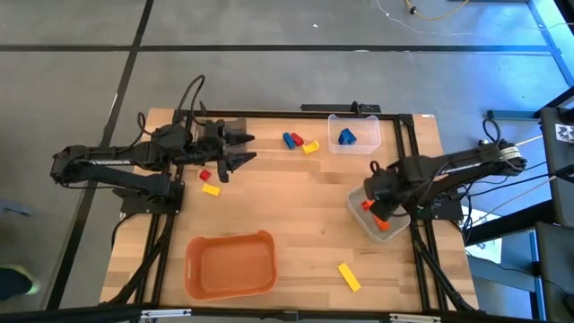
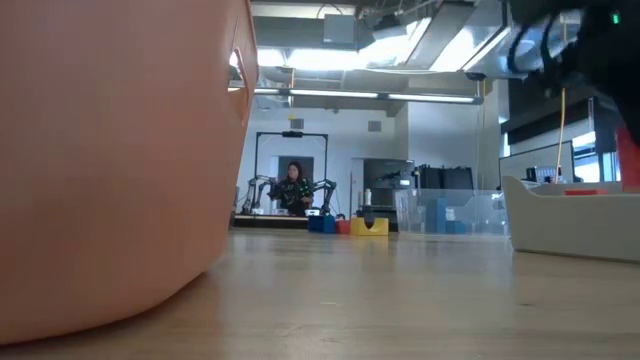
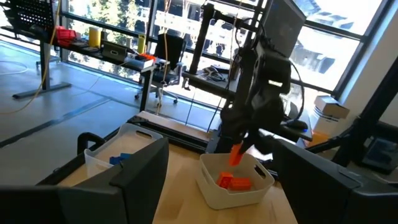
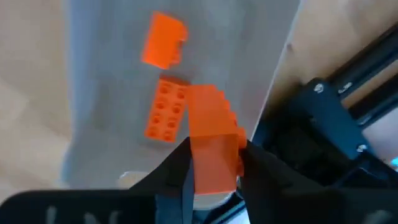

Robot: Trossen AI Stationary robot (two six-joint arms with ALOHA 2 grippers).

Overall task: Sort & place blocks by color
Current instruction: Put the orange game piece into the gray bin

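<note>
Nearest, at the desk's (image 1: 296, 215) front edge: an orange bin (image 1: 230, 266), and to its right a lone yellow block (image 1: 349, 277) lying flat on the wood, well apart from everything else.

Right side, mid-desk: the right gripper (image 1: 378, 210) hangs over the white bin (image 1: 380, 224), its jaws drawn narrow and clamped on an orange block (image 4: 213, 149). The block is held clear above the bin floor, tilted. Below it, two more orange blocks (image 4: 165, 112) lie inside that bin, one flat with its studs up, the other off beside it.

Left side, mid-desk: the left gripper (image 1: 235, 149) hovers with jaws spread wide, nothing between them. Just by it on the wood lie a red block (image 1: 204, 176) and a yellow block (image 1: 211, 189), close together but not clearly touching.

Farther back, centre: a small cluster of a blue block (image 1: 289, 140), a red one (image 1: 298, 138) and a yellow one (image 1: 311, 147), just beside each other. Right of them, at the back edge, a clear bin (image 1: 353, 131) holds a blue block (image 1: 346, 136).

Beyond the desk, far across the room, a person (image 2: 294, 186) sits at another workstation.
</note>
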